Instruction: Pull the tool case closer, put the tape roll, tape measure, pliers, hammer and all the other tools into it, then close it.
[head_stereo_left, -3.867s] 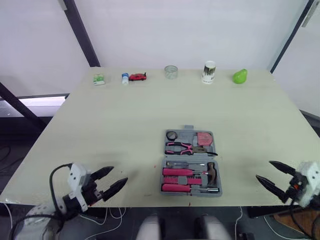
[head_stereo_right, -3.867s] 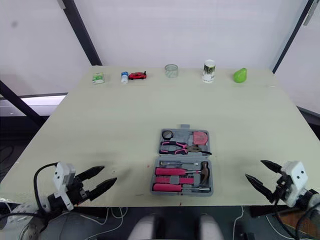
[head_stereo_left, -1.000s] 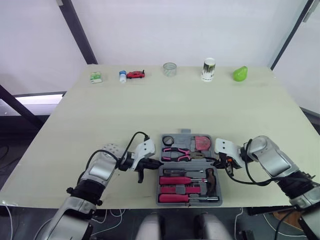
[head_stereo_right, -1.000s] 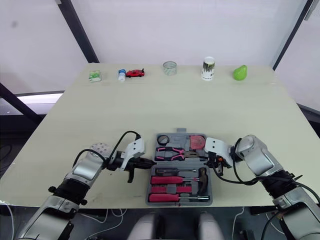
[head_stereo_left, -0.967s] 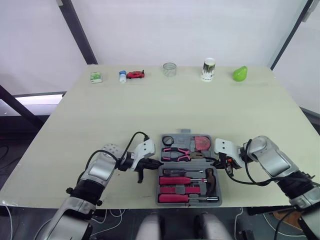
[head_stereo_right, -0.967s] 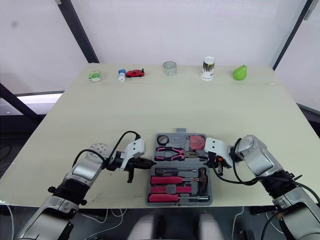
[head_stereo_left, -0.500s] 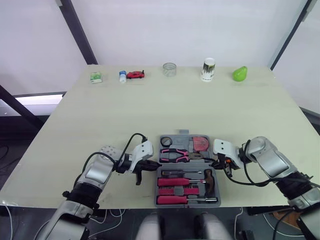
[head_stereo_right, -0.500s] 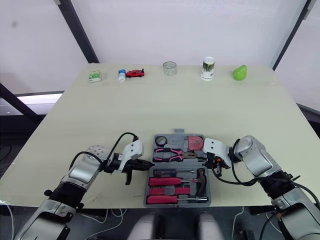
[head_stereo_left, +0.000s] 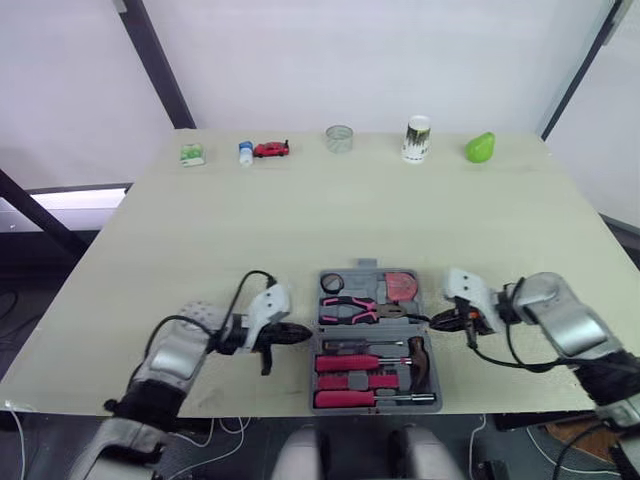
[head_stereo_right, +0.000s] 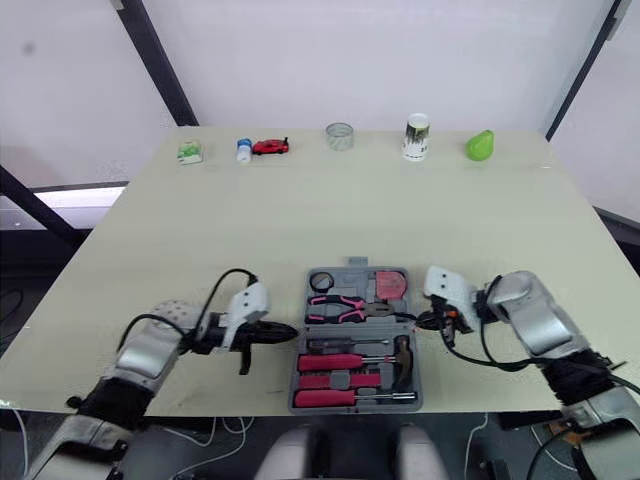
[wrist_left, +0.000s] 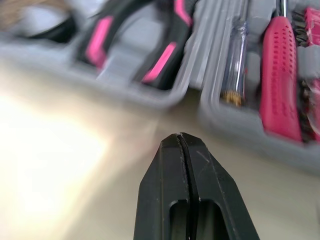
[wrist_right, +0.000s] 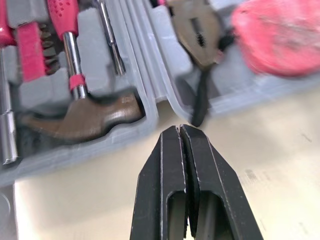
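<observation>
A pale wooden table (head_stereo_left: 250, 220) seen from above, with an open grey tool case (head_stereo_left: 364, 284) lying flat at its near edge, roughly centred. The far half of the case holds a small black tape roll (head_stereo_left: 332, 283) at its left, a pink tape measure (head_stereo_left: 402, 286) at its right, and pink-handled pliers (head_stereo_left: 352, 308) across the middle. The near half holds red-handled screwdrivers (head_stereo_left: 352, 363) and, at its right end, a hammer (head_stereo_left: 420, 358) with a brown head.

The left gripper (head_stereo_left: 306, 335) lies low over the table just left of the case, its two black fingers pressed together and empty, pointing at the case's left side with a strip of table between. The right gripper (head_stereo_left: 433, 322) sits just right of the case, fingers likewise together and holding nothing, its tip aimed at the hinge line.

Along the far edge, well apart from the case, stand a small bottle (head_stereo_left: 245, 153), a red toy car (head_stereo_left: 271, 150), a paper cup (head_stereo_left: 417, 139) and a green pear-shaped object (head_stereo_left: 480, 147).
</observation>
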